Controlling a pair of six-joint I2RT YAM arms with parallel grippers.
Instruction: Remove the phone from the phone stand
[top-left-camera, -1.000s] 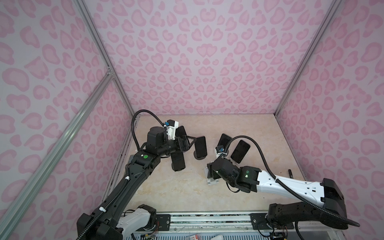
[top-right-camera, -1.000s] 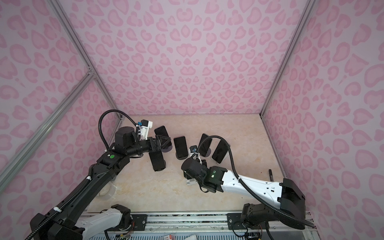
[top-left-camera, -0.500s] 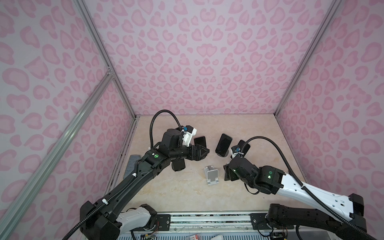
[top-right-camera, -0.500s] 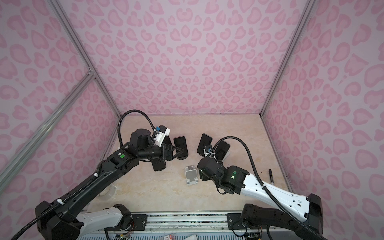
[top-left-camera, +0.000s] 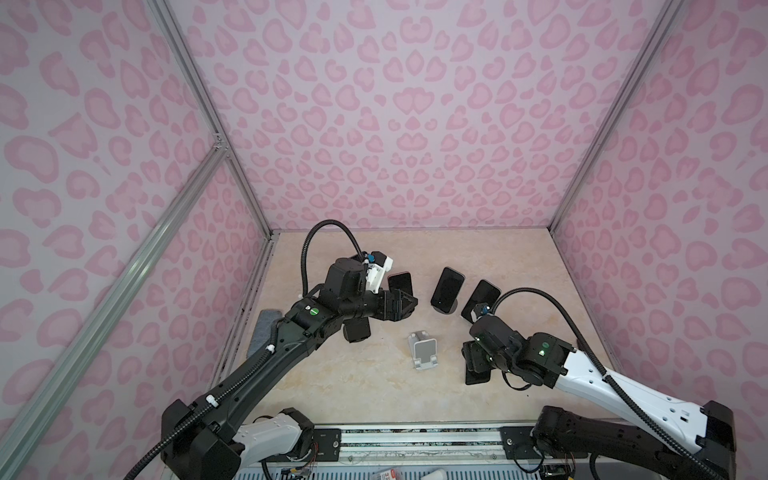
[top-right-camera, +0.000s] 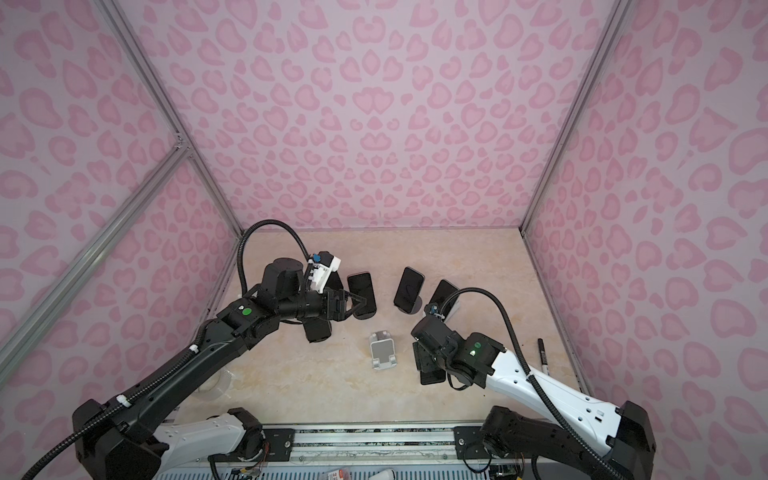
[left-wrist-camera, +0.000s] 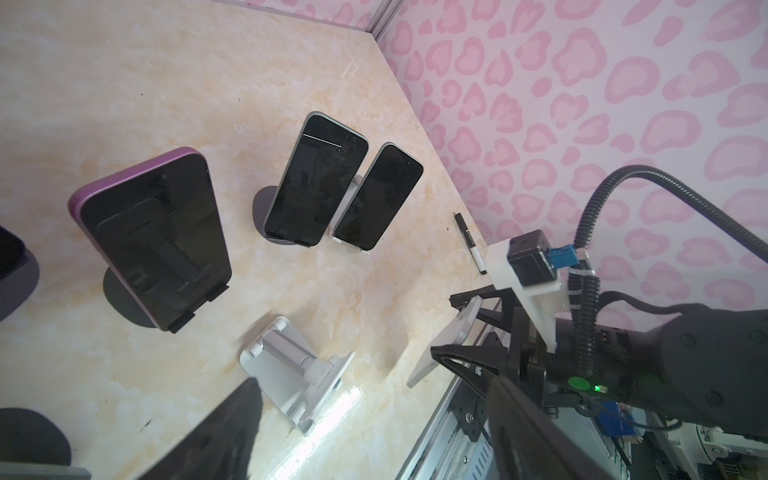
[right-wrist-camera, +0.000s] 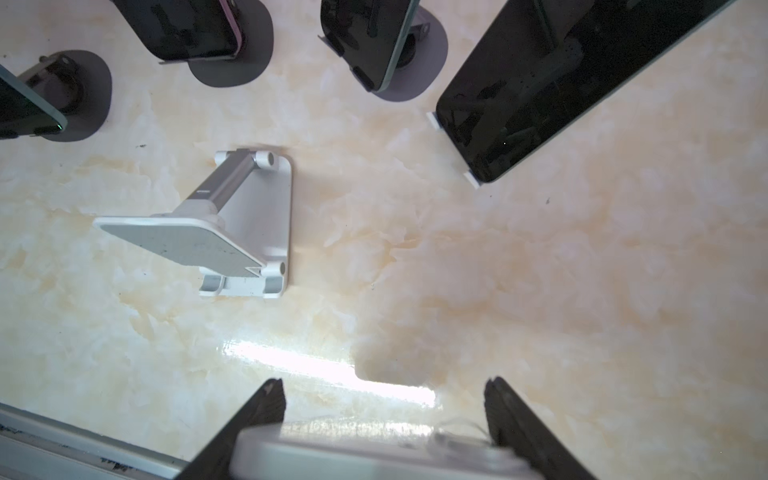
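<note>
right arm (top-left-camera: 582, 365) drawn back low off stand (top-left-camera: 424, 349), phone (right-wrist-camera: 353, 453) in jaws, perhaps tilted

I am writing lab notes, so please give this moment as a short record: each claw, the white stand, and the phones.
right claw: shut on a phone, apart from every stand
left claw: open, empty, near the purple phone
white stand: empty, standing on the table
other phones: five with the purple one, each on its own stand

Left gripper (top-right-camera: 360, 305) spread wide, right gripper (right-wrist-camera: 384, 390) clamped.
</note>
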